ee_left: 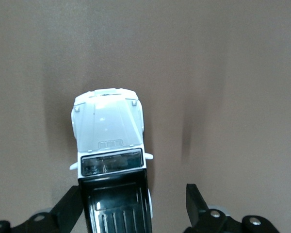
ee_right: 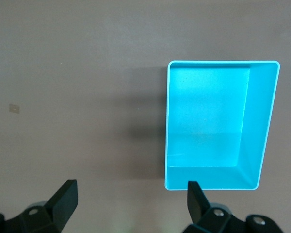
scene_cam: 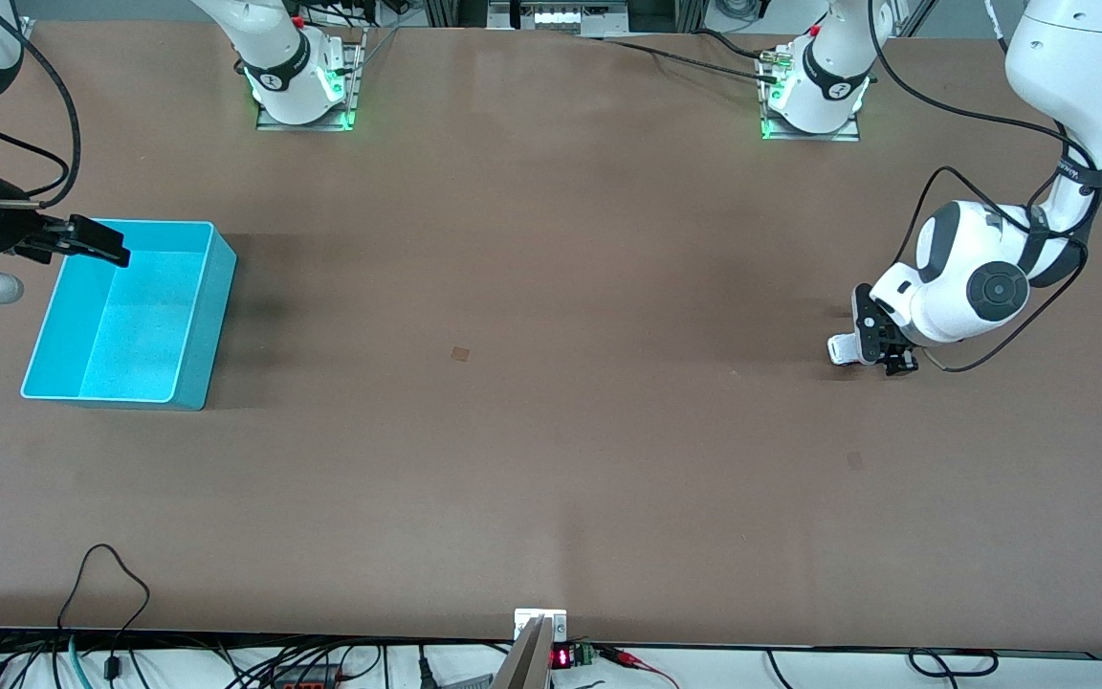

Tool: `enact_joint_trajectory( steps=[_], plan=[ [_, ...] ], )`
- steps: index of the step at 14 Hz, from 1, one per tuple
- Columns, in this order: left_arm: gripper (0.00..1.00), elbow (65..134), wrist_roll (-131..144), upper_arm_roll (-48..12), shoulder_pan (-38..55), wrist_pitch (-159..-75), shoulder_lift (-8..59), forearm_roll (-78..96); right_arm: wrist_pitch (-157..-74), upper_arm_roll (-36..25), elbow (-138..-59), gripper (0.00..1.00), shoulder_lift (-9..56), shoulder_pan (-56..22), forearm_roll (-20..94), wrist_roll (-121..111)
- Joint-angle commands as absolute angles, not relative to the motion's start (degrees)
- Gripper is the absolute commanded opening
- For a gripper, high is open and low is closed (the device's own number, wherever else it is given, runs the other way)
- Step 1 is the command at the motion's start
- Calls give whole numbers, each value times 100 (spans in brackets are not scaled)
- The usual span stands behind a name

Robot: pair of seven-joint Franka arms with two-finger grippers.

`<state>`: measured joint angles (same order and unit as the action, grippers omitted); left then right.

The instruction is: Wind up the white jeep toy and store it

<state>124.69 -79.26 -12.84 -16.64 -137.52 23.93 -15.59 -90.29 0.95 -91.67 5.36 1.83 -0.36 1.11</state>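
The white jeep toy (ee_left: pixel 109 131) has a black ribbed roof and stands on the brown table toward the left arm's end; it also shows in the front view (scene_cam: pixel 842 349). My left gripper (ee_left: pixel 132 191) is down at the table and open around the jeep's roof end. One finger (ee_left: pixel 70 208) is at the jeep's side and the other finger (ee_left: pixel 194 201) stands apart from it. In the front view this gripper (scene_cam: pixel 874 343) partly hides the jeep. The teal bin (scene_cam: pixel 216 287) is empty. My right gripper (scene_cam: pixel 99 241) hangs open and empty over the bin's edge.
The teal bin (ee_right: pixel 259 126) stands toward the right arm's end of the table. A small tape mark (scene_cam: pixel 460 353) lies mid-table. Cables and a small box (scene_cam: pixel 539 624) sit along the table's edge nearest the front camera.
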Motion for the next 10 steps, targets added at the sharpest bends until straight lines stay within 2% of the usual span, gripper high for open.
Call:
enact_joint_trajectory(
  steps=[1,2,3,7,10],
  plan=[
    [79,12463,-8156,-1354,-1767,-13825,2443,-1564,-9000,97,-9264,100,448,211,35,-44],
    [66,12463,-8165,-1354,-1767,-13869,2461,-1564,-8974,88,-9272,100,448,220,35,-44],
    [63,12463,-8174,-1354,-1767,-13930,2461,-1564,-8948,79,-9264,100,448,237,35,-44],
    [38,12463,-8191,-1354,-1767,-13931,2452,-1564,-8956,79,-9264,100,448,229,26,-70],
    [31,12463,-8392,-1354,-1749,-13878,2347,-1564,-8939,79,-9264,100,439,229,9,-88]
  ],
)
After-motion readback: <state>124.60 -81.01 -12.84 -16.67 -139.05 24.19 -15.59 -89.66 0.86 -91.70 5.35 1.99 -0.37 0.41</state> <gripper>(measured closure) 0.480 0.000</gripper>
